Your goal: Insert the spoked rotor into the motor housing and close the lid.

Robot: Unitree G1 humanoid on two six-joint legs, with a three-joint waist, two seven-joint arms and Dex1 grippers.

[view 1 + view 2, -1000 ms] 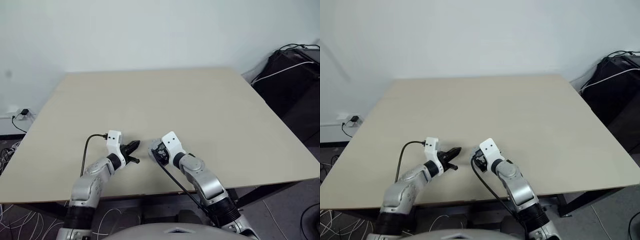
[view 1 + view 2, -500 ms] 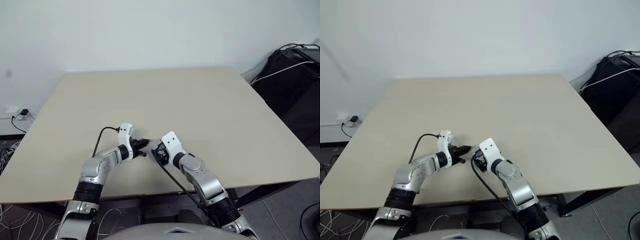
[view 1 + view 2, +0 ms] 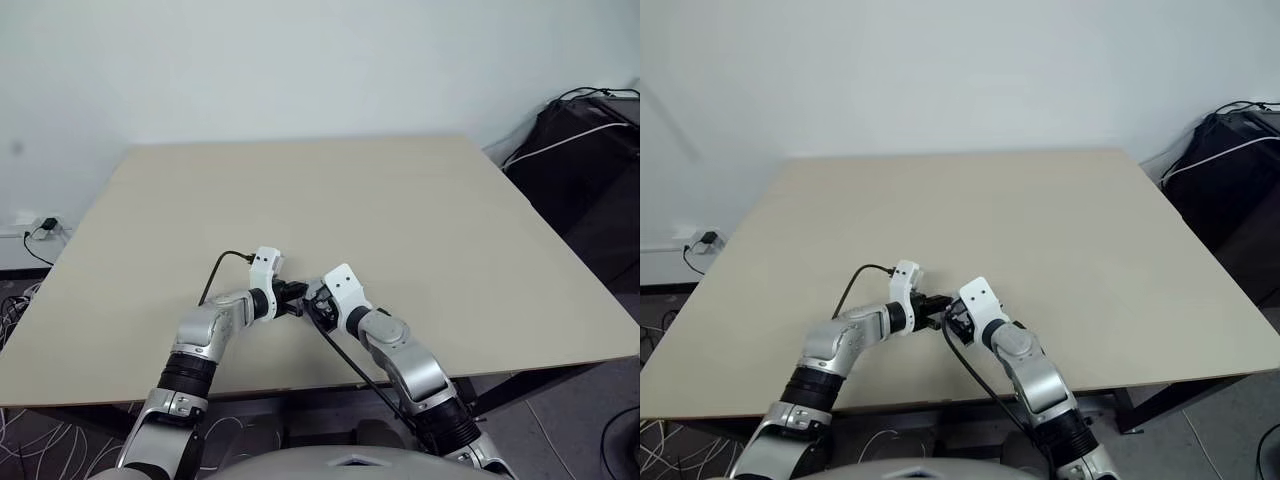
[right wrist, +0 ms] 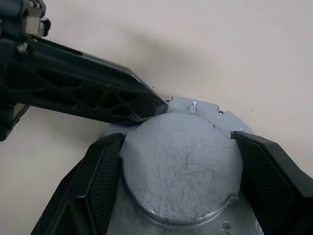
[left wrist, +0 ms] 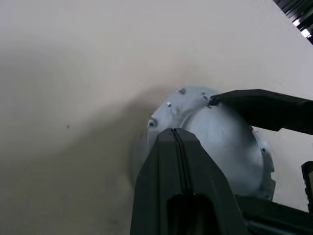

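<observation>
The lid [image 4: 181, 166] is a smooth grey metal disc with a screwed flange, lying on the tan table [image 3: 300, 190] near its front edge. My right gripper [image 4: 178, 142] is shut on it, one black finger [image 4: 102, 181] on each side of its raised round part. My left gripper [image 5: 174, 131] is shut, and its joined tips touch the lid's rim [image 5: 171, 105] from the left. In the head views both grippers meet at one spot [image 3: 303, 296]. The spoked rotor and the motor housing are hidden.
A black bag [image 3: 590, 150] with cables sits off the table's right side. A socket is low on the wall and wires [image 3: 40, 228] lie on the floor at the left. The table stretches wide and bare beyond the grippers.
My left arm has swung right across the table, bringing its shut fingertips up against the lid. The right arm and the lid have stayed still.
</observation>
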